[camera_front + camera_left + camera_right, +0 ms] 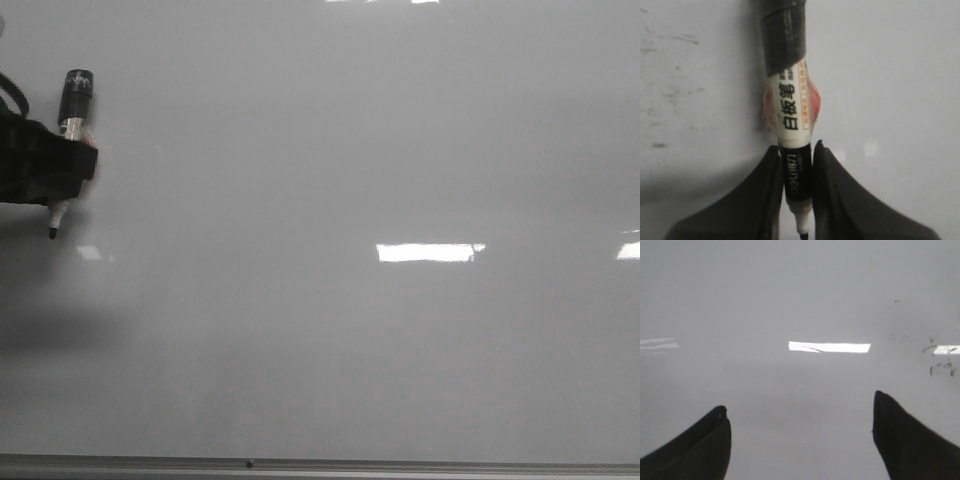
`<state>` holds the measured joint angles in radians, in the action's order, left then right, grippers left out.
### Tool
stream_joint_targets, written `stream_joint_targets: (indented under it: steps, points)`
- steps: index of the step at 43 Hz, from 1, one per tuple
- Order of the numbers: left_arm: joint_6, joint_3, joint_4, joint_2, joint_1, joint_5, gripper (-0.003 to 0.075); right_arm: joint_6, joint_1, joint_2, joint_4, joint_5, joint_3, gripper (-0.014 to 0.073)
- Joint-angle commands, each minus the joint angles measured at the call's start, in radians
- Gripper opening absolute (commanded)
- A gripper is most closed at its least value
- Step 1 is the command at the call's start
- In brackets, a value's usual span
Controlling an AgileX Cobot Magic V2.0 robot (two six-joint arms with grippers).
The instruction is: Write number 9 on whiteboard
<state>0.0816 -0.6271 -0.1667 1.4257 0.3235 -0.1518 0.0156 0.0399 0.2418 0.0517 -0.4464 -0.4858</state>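
Step in hand, as I judge it: approach, before the first stroke. The large glossy pale grey-white whiteboard (380, 150) carries no drawn figure in the front view; the number 9 is not yet on it.

Left gripper (62, 172) sits at the 9 o'clock edge of the front view, its jaws clamped on 1 white-barrelled marker with a black cap end (76, 95). The bare black tip (52, 233) points toward 6 o'clock. Whether the tip touches the board cannot be told. Left wrist view confirms both dark fingers (767, 195) pressing the marker's black lower barrel (796, 172).

Right gripper (800, 435) holds nothing; jaws spread wide over bare board with faint old smudges (940, 367) at 3 o'clock.

Next move likely calls for handing the marker over to the right gripper, then tracing the oval loop and a straight tail downward under steady contact.

Count: 1 whiteboard, 1 marker, 2 grippers, 0 digits.
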Motion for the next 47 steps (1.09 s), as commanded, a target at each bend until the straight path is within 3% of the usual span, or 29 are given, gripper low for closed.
stream_joint_targets:
  steps: [1,10,18,27,35,47]
  points:
    - [-0.016,-0.111,-0.037,-0.105,0.02,0.24,0.0042,-0.001,0.006,0.042,0.021,0.024,-0.053,0.0601]
    - [0.099,-0.298,-0.06,-0.134,0.077,0.696,0.0042,0.058,0.0,0.192,0.076,-0.122,-0.137,0.0601]
    - [0.329,-0.412,-0.224,-0.132,0.147,0.999,0.0042,0.285,-0.08,0.38,0.299,-0.235,-0.242,0.0599]
    - [0.602,-0.432,-0.446,-0.132,0.173,1.151,0.0042,0.587,-0.182,0.608,0.607,-0.545,-0.423,0.0599]
    - [0.819,-0.432,-0.581,-0.132,0.173,1.314,0.0042,0.791,-0.238,0.781,0.876,-0.683,-0.535,0.0599]
    - [0.94,-0.432,-0.679,-0.132,0.173,1.412,0.0042,0.905,-0.353,1.016,0.961,-0.808,-0.641,0.0599]
